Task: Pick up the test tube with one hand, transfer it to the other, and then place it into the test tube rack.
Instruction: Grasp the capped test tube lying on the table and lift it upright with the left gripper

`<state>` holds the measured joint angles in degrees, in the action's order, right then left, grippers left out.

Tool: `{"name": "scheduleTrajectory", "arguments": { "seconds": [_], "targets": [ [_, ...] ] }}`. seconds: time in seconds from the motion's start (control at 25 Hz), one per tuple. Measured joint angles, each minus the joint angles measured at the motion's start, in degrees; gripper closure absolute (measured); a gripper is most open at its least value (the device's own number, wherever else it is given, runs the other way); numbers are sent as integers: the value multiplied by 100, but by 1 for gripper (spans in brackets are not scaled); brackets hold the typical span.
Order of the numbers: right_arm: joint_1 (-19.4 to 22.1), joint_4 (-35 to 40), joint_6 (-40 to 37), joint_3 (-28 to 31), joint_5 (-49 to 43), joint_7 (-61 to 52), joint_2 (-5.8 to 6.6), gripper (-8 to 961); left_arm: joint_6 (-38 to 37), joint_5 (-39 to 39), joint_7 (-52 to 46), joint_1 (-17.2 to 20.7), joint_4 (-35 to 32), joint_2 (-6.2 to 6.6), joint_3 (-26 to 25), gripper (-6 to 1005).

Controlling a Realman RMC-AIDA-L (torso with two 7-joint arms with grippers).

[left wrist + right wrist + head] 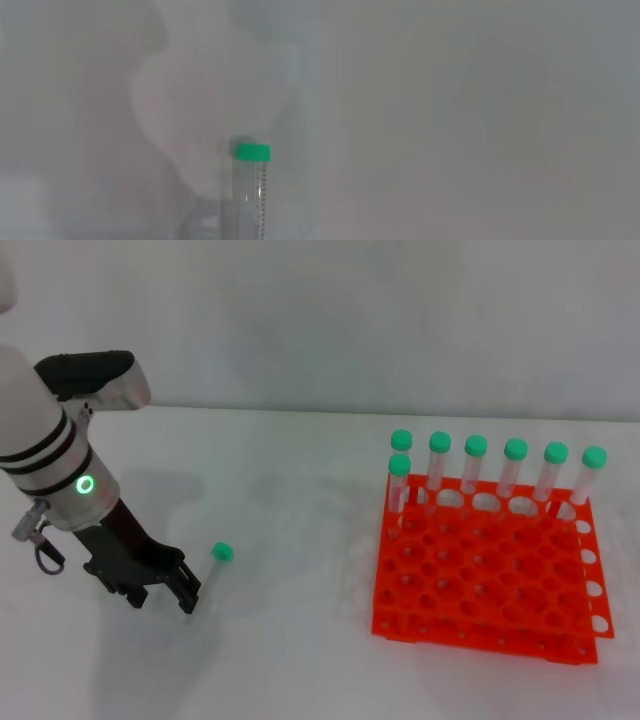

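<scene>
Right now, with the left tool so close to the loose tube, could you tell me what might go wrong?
1. The test tube lies flat on the white table right at the left tool; a nudge could roll the round tube away.
2. It is slim and clear, so an off-centre grip may slip.
3. The test tube rack already holds seven tubes along its back and left edge; placing nearby could knock them.

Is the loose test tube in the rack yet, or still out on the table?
Out. The test tube lies on the white table, apart from the orange test tube rack, just beside the left gripper.
</scene>
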<state>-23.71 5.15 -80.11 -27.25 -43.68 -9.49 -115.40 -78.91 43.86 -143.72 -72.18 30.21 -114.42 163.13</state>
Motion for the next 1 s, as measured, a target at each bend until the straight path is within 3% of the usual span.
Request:
{"name": "scheduleTrajectory", "arguments": {
  "seconds": [1.0],
  "targets": [
    [-46,-41,-4,-2,0,0,1,105,317,118,-180,-95,-579,-21,0,311]
  ]
}}
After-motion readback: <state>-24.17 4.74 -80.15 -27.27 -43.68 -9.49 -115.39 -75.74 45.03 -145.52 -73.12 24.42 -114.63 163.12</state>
